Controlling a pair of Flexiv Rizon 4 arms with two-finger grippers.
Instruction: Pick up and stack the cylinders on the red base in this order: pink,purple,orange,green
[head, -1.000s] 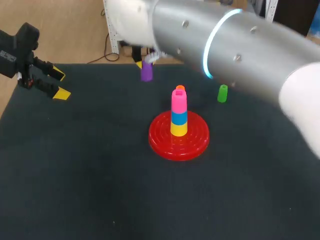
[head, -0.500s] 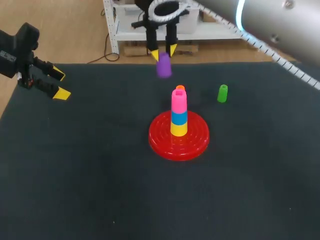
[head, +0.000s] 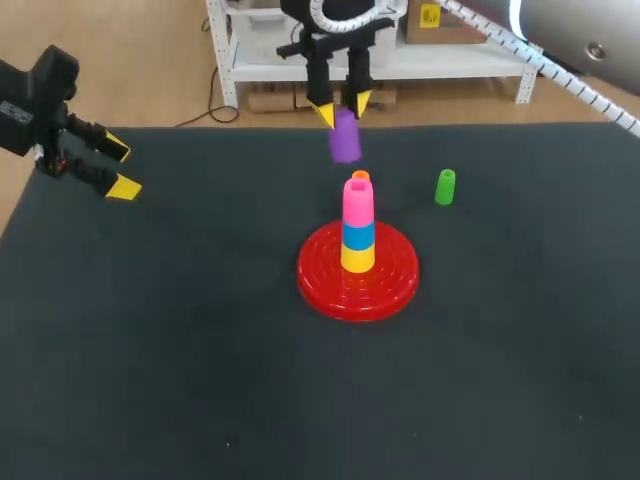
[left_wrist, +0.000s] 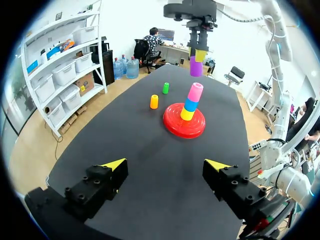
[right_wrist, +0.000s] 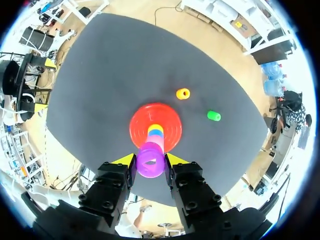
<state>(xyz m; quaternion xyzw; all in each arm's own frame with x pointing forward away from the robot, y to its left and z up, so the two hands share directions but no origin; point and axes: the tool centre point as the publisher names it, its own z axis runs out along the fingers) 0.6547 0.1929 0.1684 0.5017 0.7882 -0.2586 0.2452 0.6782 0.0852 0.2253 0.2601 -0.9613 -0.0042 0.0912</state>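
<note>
Gripping the purple cylinder (head: 345, 137) tight in the right claw (head: 340, 108), up in the air near the pink cylinder (head: 358, 203) on the red base (head: 358, 275). Maybe tilting a little — risking bumping the pink cylinder and knocking it off. Holding the left claw (head: 122, 168) open, far aside.

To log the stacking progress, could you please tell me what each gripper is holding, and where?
The right gripper holds the purple cylinder by its upper sides, between both fingertips; the left gripper is open and empty.
</note>
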